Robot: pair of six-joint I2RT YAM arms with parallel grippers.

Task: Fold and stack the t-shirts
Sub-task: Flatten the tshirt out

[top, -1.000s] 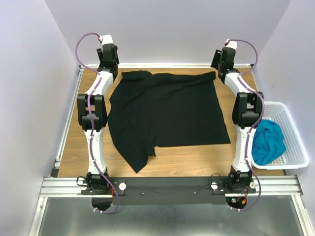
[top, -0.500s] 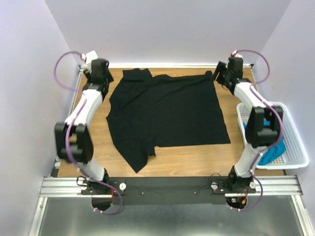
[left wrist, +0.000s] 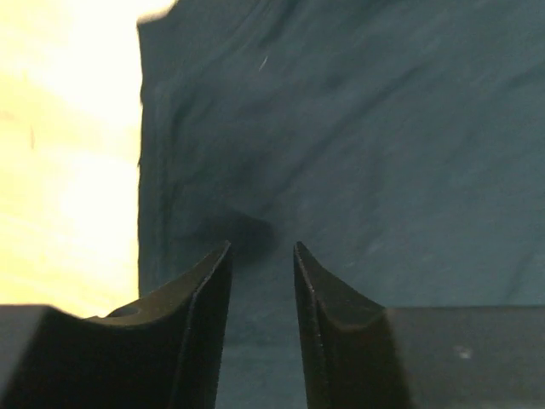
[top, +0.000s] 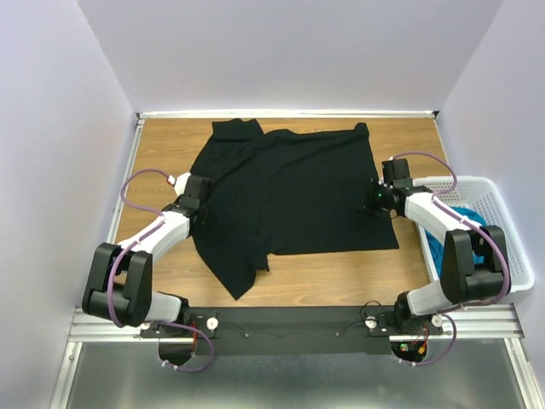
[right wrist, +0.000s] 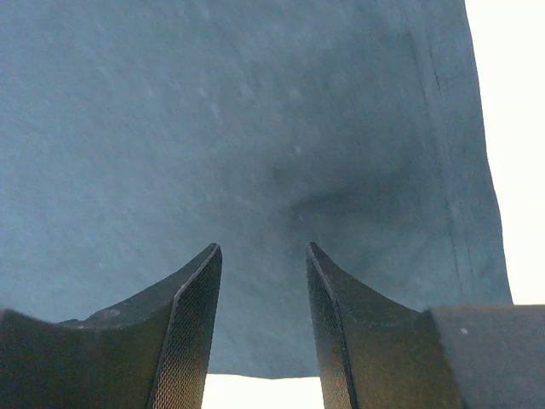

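Note:
The black t-shirt (top: 289, 183) lies spread out on the wooden table, one sleeve at the far left and a flap trailing at the near left. My left gripper (top: 203, 198) is low at the shirt's left edge, open, with black cloth (left wrist: 358, 128) under its fingertips (left wrist: 261, 247). My right gripper (top: 375, 201) is low at the shirt's right edge, open over the cloth (right wrist: 213, 111), its fingertips (right wrist: 262, 247) near the hem. The teal-blue t-shirt (top: 434, 247) lies bunched in the basket, mostly hidden behind my right arm.
A white lattice basket (top: 507, 230) stands at the table's right edge beside my right arm. Bare wood (top: 162, 153) shows left of the shirt and along the near edge (top: 341, 273). Walls close in the far and both sides.
Both arms have swung from the far corners of the table down and in to the shirt's left and right edges. The shirt has barely shifted.

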